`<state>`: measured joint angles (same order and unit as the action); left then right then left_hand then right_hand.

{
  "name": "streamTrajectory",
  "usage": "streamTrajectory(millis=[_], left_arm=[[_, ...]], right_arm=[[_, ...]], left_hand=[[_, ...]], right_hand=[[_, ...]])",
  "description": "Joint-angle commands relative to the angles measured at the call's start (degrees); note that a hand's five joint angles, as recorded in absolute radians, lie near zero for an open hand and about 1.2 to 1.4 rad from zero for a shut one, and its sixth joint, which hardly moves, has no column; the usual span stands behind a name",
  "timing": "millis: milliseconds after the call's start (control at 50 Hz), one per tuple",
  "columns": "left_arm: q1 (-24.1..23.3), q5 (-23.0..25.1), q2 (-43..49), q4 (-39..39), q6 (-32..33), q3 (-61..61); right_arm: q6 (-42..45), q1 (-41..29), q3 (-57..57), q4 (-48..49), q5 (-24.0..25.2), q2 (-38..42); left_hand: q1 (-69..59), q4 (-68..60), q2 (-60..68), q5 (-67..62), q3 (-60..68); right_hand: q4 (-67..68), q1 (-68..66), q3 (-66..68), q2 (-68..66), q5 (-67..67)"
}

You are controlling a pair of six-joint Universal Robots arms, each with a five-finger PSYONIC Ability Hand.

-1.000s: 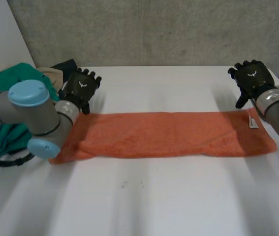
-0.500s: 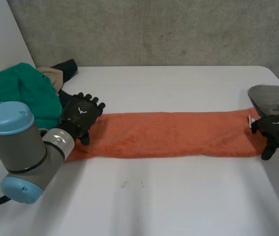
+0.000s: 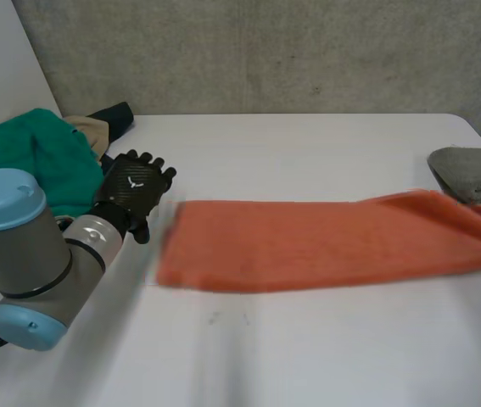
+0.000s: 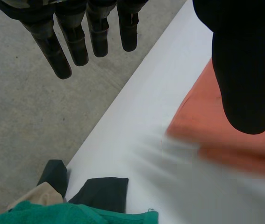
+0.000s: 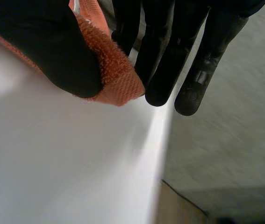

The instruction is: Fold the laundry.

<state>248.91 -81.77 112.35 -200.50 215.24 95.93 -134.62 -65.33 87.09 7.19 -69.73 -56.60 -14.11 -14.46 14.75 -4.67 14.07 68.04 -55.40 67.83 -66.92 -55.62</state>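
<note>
Holds the towel [image 3: 325,244] by its right end with the right hand [image 5: 43,46]: thumb pressed on one face, straight fingers [image 5: 169,60] against the other, a hemmed orange corner poking out between them. Has that towel stretched left to right across the middle of the counter [image 3: 308,144] as one long band, blurred along its near edge. Puts its right end just near of a grey cloth [image 3: 478,174] at the counter's right side.

Shows the left hand [image 3: 136,191] wide, fingers straight and spread, gripping nothing. Places it at the counter's left, just left of the towel's left end and apart from it, with bare counter between; in the left wrist view, sets that orange end beside the thumb, not under the fingers.

Stacks a green cloth [image 3: 36,161] at the far left, with a tan cloth [image 3: 87,131] and a dark cloth [image 3: 117,114] at its far side, all well apart from the towel.
</note>
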Motion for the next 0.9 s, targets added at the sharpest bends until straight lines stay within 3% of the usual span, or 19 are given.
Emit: streamTrajectory(millis=[20,160,240,260,280,300,440,500,640,660,680,720,780,900], left_arm=[[0.4,0.1,-3.3,0.0,0.0,3.0],[0.6,-0.3,-6.3,0.0,-0.1,4.6],[1.1,-0.6,-7.8,0.0,-0.2,4.9],[1.1,-0.6,-8.1,0.1,-0.2,5.0],[1.4,-0.6,-8.9,0.0,-0.2,5.4],[1.5,-0.6,-9.2,0.0,-0.3,5.5],[2.5,-0.6,-11.4,0.1,-3.9,7.3],[2.6,-0.5,-11.4,0.1,-4.8,7.5],[2.7,-0.5,-10.8,-0.2,-5.1,7.4],[2.6,-0.4,-10.8,-0.2,-5.1,7.3],[2.5,-0.4,-10.8,-0.2,-5.2,7.3],[1.9,-0.4,-10.8,-0.2,-5.2,6.6],[1.4,-0.1,-10.8,-0.3,-5.3,5.9],[-4.9,-0.3,-9.9,-1.6,-8.3,1.6]], right_arm=[[6.7,3.2,-0.7,-0.5,0.4,-2.7],[-1.3,-14.8,-1.1,1.9,1.6,-11.4],[-2.3,-26.9,-2.1,4.5,2.9,-12.1],[-2.3,-27.0,-2.1,4.5,2.9,-12.1],[-2.6,-34.5,-3.3,6.1,3.6,-12.0],[-2.6,-36.8,-3.8,6.4,3.7,-11.7],[-1.9,-59.1,-10.0,9.9,4.9,-0.6],[-1.8,-64.8,-12.5,10.7,5.6,4.3],[0.1,-67.6,-14.7,11.4,4.1,10.3],[0.2,-67.5,-14.7,11.4,2.8,9.8],[0.2,-67.0,-14.5,11.3,2.0,9.4],[-1.2,-67.1,-13.5,11.1,-1.8,6.8],[-5.9,-65.9,-11.2,10.8,-6.9,1.3],[-20.0,-55.9,-3.1,9.6,-9.4,-7.7]], left_hand=[[-0.5,-0.1,-0.2,0.1,0.5],[-0.3,0.0,-0.3,0.2,0.3],[-0.3,0.0,-0.3,0.2,0.3],[-0.5,-0.1,-0.2,0.1,0.5],[-0.5,-0.1,-0.2,0.1,0.5],[-0.5,-0.1,-0.2,0.1,0.5],[-0.5,-0.1,-0.2,0.1,0.5],[-0.5,-0.1,-0.2,0.1,0.5],[-0.1,0.2,-0.5,0.4,0.2],[0.0,0.4,-0.7,0.6,0.0],[0.0,0.4,-0.7,0.6,0.0],[0.2,0.5,-0.8,0.8,-0.2],[0.7,1.0,-1.3,1.3,-0.7],[0.9,1.2,-1.5,1.4,-0.8]], right_hand=[[12.0,-24.6,12.2,-13.1,-14.4],[12.0,-24.6,12.2,-13.1,-14.4],[12.0,-24.6,12.2,-13.1,-14.4],[12.0,-24.6,12.2,-13.1,-14.4],[12.0,-24.6,12.2,-13.1,-14.4],[12.0,-24.6,12.2,-13.1,-14.4],[12.0,-24.6,12.2,-13.1,-14.4],[12.0,-24.6,12.2,-13.1,-14.4],[12.0,-24.6,12.2,-13.1,-14.4],[-17.8,5.2,-17.6,16.7,15.4],[-35.2,22.6,-35.0,34.1,32.8],[-58.0,45.4,-57.8,56.9,55.6],[-58.0,45.4,-57.8,56.9,55.6],[-58.0,45.4,-57.8,56.9,55.6]])
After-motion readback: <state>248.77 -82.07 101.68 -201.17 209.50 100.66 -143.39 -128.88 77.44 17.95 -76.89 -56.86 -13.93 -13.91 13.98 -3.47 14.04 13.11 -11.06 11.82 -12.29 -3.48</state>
